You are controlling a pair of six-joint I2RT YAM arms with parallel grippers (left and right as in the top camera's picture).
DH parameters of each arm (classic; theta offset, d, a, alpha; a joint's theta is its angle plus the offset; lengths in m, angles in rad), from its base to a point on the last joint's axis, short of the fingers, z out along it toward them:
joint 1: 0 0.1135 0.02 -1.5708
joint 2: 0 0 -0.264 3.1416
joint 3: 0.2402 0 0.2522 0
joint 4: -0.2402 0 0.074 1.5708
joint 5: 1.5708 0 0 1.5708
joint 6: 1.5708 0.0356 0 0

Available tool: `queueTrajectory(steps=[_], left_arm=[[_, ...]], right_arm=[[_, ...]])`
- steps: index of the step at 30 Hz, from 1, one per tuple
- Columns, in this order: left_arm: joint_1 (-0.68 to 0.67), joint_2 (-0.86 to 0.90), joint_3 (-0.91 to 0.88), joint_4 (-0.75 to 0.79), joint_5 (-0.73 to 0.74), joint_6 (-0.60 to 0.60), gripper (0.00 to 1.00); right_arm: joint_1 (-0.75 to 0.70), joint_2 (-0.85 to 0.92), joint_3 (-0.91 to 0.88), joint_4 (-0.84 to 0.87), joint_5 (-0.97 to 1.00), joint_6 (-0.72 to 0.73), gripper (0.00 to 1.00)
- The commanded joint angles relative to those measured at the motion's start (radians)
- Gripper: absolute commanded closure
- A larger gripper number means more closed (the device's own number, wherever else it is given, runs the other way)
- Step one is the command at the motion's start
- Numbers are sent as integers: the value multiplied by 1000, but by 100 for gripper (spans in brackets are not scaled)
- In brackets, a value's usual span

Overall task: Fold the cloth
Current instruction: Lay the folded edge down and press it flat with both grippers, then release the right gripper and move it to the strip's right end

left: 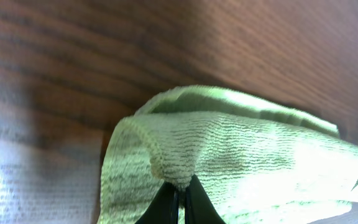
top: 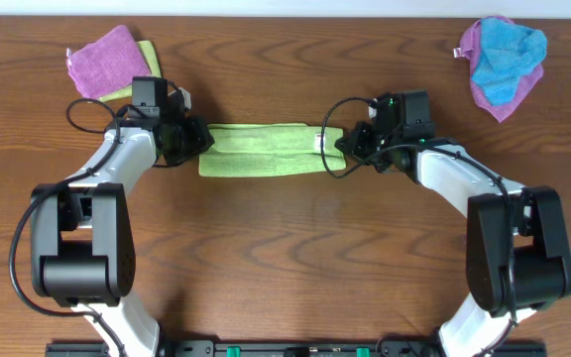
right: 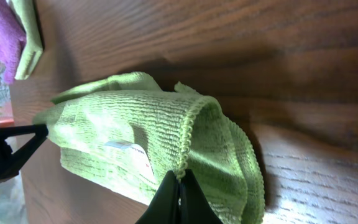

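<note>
Though already doubled into a long strip, the cloth (top: 261,151) in the overhead view lies just right of the purple cloth (top: 105,61) and nearer the robot. The left gripper (top: 198,142) pinches the end closer to that landmark, and the right gripper (top: 337,144) pinches the far end.

From the left wrist, the left gripper (left: 180,196) is clamped on a hemmed corner of the cloth (left: 241,149), which looks light, soft and limp.

From the right wrist, the right gripper (right: 179,186) is clenched on the stitched edge of the cloth (right: 135,118) near its white label (right: 126,146), with the purple cloth (right: 2,31) well beyond. Hems likely give the surest hold.

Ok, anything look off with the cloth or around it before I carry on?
Nothing stands out. The cloth is a folded strip, pinched at its ends by the left tool and right tool. Its layers sit slightly uneven, nothing torn or spilled.
</note>
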Motion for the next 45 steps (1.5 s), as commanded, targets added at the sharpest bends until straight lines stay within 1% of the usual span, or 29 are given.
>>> queueTrajectory(steps=[1, 2, 3, 4, 5, 6, 8, 9, 10, 11, 12, 13, 15, 16, 19, 21, 24, 28, 30, 32, 33, 34, 35, 39, 42, 45], left_arm=[[2, 11, 18, -19, -12, 26, 94], [2, 11, 18, -26, -28, 26, 94], [2, 11, 18, -33, -40, 26, 94], [2, 11, 18, -37, -45, 26, 93], [2, 11, 18, -39, -47, 26, 85], [2, 11, 18, -39, -47, 26, 76], [3, 11, 18, -39, -50, 26, 75], [3, 11, 18, -39, -50, 28, 71], [3, 11, 18, -40, -50, 31, 61], [3, 11, 18, -40, -49, 33, 58], [3, 11, 18, -42, -50, 34, 52], [3, 11, 18, -44, -50, 42, 45], [7, 11, 18, -50, -50, 60, 45], [11, 11, 18, -52, -50, 60, 42], [21, 11, 19, -53, -48, 59, 41], [28, 10, 23, -60, -40, 59, 41], [28, 9, 63, -111, -28, 60, 46], [20, 8, 192, -263, -25, 145, 50], [11, 8, 249, -327, -58, 182, 50], [-12, 8, 299, -378, -129, 221, 53], [-29, 8, 318, -392, -172, 237, 57], [-45, 8, 324, -394, -197, 252, 65], [-69, 8, 326, -392, -228, 259, 78], [-158, 11, 325, -394, -414, 259, 93], [-222, 11, 323, -393, -539, 293, 94], [-266, 11, 310, -380, -653, 295, 94]], right_arm=[[-4, 11, 15, -6, 3, -25, 98], [-4, 10, 15, -6, 3, -26, 99], [-4, 11, 15, -6, 3, -27, 95], [-4, 11, 15, -6, 3, -31, 86], [-4, 11, 15, -6, 3, -33, 72], [-4, 11, 15, -6, 3, -33, 62], [-5, 10, 15, -6, 3, -33, 56], [-5, 10, 15, -6, 3, -40, 51], [-5, 10, 15, -7, 3, -45, 48], [-5, 10, 15, -8, 2, -48, 48], [-5, 10, 15, -7, 2, -48, 47], [-5, 10, 15, -7, 3, -48, 46], [-5, 10, 15, -7, 2, -48, 45], [-5, 10, 15, -7, -2, -48, 41], [-8, 10, 15, -7, -21, -49, 39], [-13, 10, 15, -6, -35, -51, 39], [-30, 7, 21, -6, -63, -55, 42], [-65, -26, 45, -31, -99, -132, 43], [-78, -46, 53, -55, -98, -162, 43], [-92, -70, 56, -90, -93, -191, 44], [-98, -80, 56, -111, -89, -208, 46], [-103, -90, 56, -132, -83, -218, 48], [-109, -101, 56, -163, -68, -232, 49], [-122, -137, 56, -258, 1, -274, 51], [-125, -167, 56, -315, 63, -307, 48], [-125, -189, 56, -350, 92, -333, 45]])
